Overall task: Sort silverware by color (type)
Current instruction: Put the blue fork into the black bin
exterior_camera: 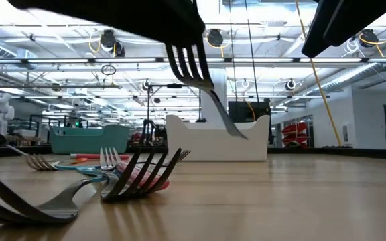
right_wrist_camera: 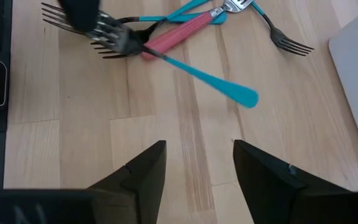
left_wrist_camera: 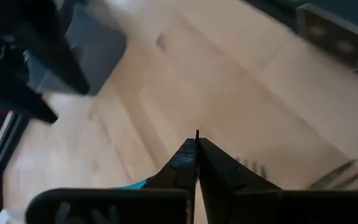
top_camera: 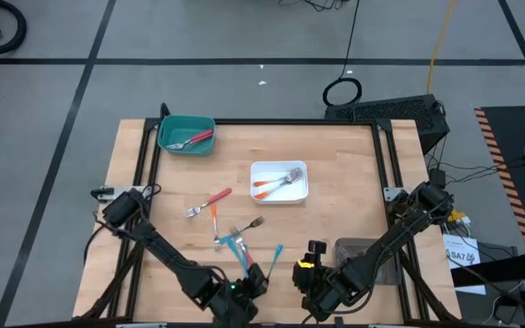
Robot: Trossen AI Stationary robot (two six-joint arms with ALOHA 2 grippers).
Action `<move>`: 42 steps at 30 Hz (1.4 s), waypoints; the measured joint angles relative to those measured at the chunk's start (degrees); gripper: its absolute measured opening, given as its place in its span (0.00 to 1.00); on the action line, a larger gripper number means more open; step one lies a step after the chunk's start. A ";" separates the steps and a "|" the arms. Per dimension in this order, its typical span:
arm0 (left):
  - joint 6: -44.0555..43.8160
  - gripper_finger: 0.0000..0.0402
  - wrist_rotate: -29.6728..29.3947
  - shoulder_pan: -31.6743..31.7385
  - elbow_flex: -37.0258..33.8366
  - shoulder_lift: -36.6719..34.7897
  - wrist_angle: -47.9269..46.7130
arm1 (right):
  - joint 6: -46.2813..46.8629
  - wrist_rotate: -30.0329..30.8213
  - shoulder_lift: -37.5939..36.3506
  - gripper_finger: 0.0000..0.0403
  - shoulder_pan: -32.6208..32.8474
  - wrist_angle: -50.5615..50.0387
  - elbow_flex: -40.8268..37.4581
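My left claw (top_camera: 255, 276) sits at the near edge of the wooden counter (top_camera: 335, 173), fingers pinched together on a silver-headed fork with a teal plastic handle (exterior_camera: 203, 80), lifted clear of the surface. My right claw (right_wrist_camera: 194, 168) hovers close beside it, fingers spread and empty. Just beyond my left claw lies a loose teal-handled fork (right_wrist_camera: 185, 65) crossing a pink-handled fork (right_wrist_camera: 179, 34). Farther out, a red-handled fork (top_camera: 210, 200) lies on bare wood. The white rectangular tray (top_camera: 279, 181) holds orange-handled forks (top_camera: 276, 185); the teal tray (top_camera: 186, 133) in the far left corner holds a red one (top_camera: 192, 139).
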 joint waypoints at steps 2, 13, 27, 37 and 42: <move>1.80 0.02 1.01 -0.55 0.26 0.00 -0.02 | 0.02 0.00 0.00 0.45 0.00 0.15 0.00; 10.21 0.01 1.34 -3.03 0.30 -0.02 0.34 | -10.37 -1.14 0.10 0.45 -0.02 14.21 0.00; 14.08 0.01 4.20 -3.77 0.36 -0.11 5.13 | -23.95 -4.76 1.88 0.45 0.00 18.87 0.02; 16.40 0.01 5.52 -4.07 0.36 -0.11 10.27 | -21.71 -9.96 1.91 0.45 -0.02 22.74 0.02; 17.55 0.01 6.83 -4.25 0.36 -0.11 12.69 | -23.14 -10.66 1.92 0.45 0.80 22.04 0.02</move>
